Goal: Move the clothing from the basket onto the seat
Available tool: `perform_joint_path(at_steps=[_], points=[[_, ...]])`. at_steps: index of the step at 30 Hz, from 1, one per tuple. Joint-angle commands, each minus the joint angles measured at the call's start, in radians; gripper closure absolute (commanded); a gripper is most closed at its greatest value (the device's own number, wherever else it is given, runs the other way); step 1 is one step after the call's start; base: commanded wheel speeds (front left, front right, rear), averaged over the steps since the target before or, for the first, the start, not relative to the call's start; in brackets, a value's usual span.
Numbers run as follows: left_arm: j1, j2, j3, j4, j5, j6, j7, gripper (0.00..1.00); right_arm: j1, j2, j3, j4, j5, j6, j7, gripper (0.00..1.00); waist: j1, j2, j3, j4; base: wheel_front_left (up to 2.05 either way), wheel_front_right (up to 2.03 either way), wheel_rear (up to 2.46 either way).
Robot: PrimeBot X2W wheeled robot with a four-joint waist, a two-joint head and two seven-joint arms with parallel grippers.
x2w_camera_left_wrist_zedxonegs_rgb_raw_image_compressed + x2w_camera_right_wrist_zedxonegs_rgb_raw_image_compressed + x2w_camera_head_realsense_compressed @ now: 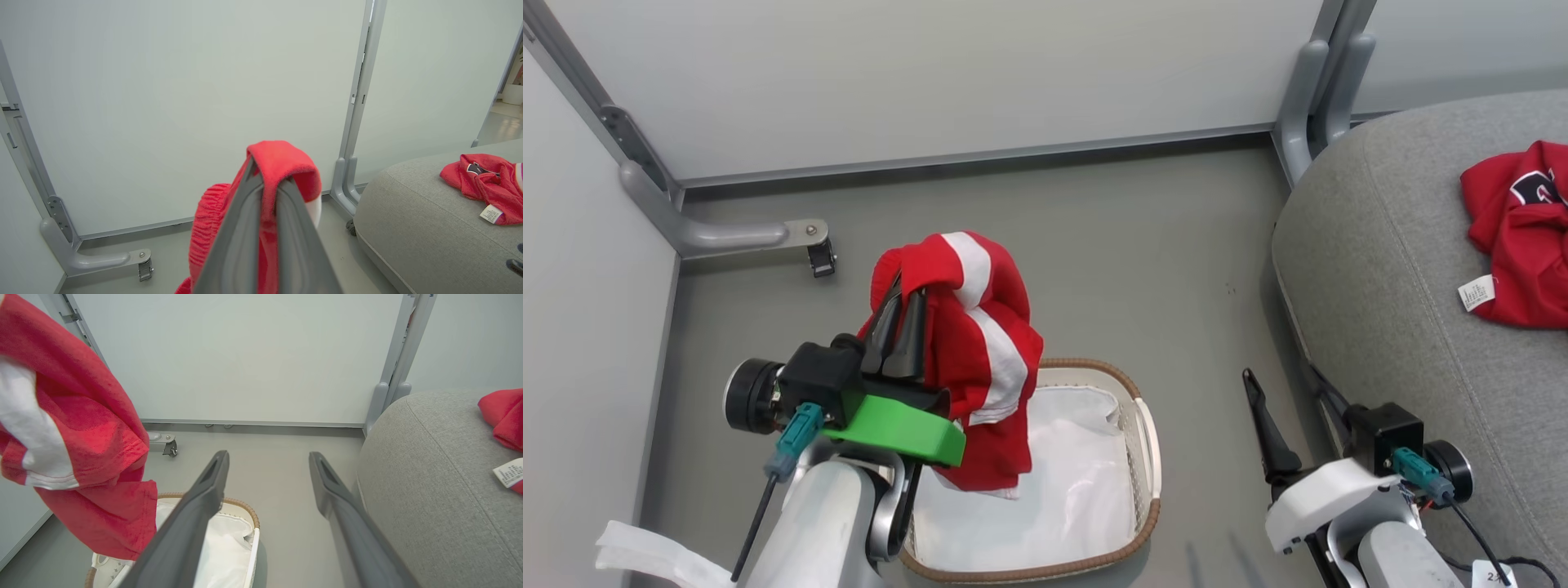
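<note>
Your left gripper [911, 290] is clamped on a red-and-white shirt [980, 343]. The left wrist view shows a fold of cloth draped over the fingertips and pinched between them. The rest hangs down over the far left of the basket [1147, 441]. In the right wrist view its hem looks clear of the rim. That is a thin hold on a soft, heavy drape, so carry it smoothly, because a jerk could pull the fold free.

Inside the basket you can see just the white liner [1054, 482], so this is probably the last piece. Lift a little more before you swing, so that the hem cannot catch the rim or drag the liner out.

To the right of the basket your right gripper [1282, 380] hangs open and empty beside the seat's [1388, 245] left edge, right in the line of travel. Either draw it back or pass the shirt well above it, since a trailing hem could snag on those fingers.

Bring the shirt over the rounded edge and onto bare grey cushion, short of the red top [1523, 237] already lying at the far right. Lower until most of the cloth rests on the seat, then release. If you let go near the edge, it may slide to the floor.
</note>
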State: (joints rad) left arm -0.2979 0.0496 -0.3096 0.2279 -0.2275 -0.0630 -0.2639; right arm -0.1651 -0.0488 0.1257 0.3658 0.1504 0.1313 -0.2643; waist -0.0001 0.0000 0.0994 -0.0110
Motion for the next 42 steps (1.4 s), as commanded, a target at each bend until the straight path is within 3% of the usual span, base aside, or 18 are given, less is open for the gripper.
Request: perform_joint_path(at_steps=[1, 13, 21, 27, 38, 39, 40, 41, 42], points=[[-0.016, 0.002, -0.005, -0.018, -0.006, -0.005, -0.001, 1.00, 0.023, -0.005, 0.002, 0.006, -0.001, -0.001, 0.000, 0.00, 0.0001, 0.0000, -0.018, 0.001, 0.00, 0.00, 0.00], [-0.048, 0.002, -0.052, -0.082, -0.039, 0.002, -0.001, 1.00, 0.036, -0.005, 0.037, 0.003, 0.003, -0.001, 0.000, 0.00, 0.0001, 0.0000, -0.024, 0.008, 0.00, 0.00, 0.00], [-0.058, 0.002, -0.087, -0.100, -0.060, 0.014, -0.001, 1.00, -0.090, -0.005, 0.255, -0.041, 0.034, -0.001, 0.000, 0.00, 0.0001, 0.0000, 0.003, 0.027, 0.00, 0.00, 0.00], [-0.073, 0.003, -0.126, -0.104, -0.079, 0.020, -0.001, 1.00, -0.222, -0.005, 0.431, -0.006, 0.109, -0.001, 0.000, 0.00, 0.0001, 0.0000, 0.020, 0.066, 0.00, 0.00, 0.00], [-0.099, 0.003, -0.247, -0.115, -0.126, 0.035, -0.001, 1.00, -0.371, -0.005, 0.523, 0.148, 0.166, -0.001, 0.000, 0.00, 0.0001, 0.0000, 0.035, 0.173, 0.00, 0.00, 0.00], [-0.100, 0.003, -0.254, -0.115, -0.130, 0.038, -0.001, 1.00, -0.375, -0.006, 0.518, 0.156, 0.175, -0.001, 0.000, 0.43, 0.0001, 0.0000, 0.036, 0.180, 0.00, 0.00, 0.00], [-0.099, 0.002, -0.258, -0.114, -0.131, 0.039, -0.001, 1.00, -0.378, -0.005, 0.514, 0.161, 0.175, -0.001, 0.000, 0.78, 0.0001, 0.0000, 0.038, 0.186, 0.00, 0.00, 0.00], [-0.098, 0.002, -0.260, -0.113, -0.135, 0.042, -0.001, 1.00, -0.379, -0.005, 0.512, 0.164, 0.177, -0.001, 0.000, 1.00, 0.0001, 0.0000, 0.040, 0.190, 0.00, 0.00, 0.00], [-0.097, 0.003, -0.260, -0.111, -0.135, 0.044, -0.001, 1.00, -0.375, -0.005, 0.510, 0.166, 0.180, -0.001, 0.000, 1.00, 0.0001, 0.0000, 0.041, 0.191, 0.00, 0.00, 0.00]])
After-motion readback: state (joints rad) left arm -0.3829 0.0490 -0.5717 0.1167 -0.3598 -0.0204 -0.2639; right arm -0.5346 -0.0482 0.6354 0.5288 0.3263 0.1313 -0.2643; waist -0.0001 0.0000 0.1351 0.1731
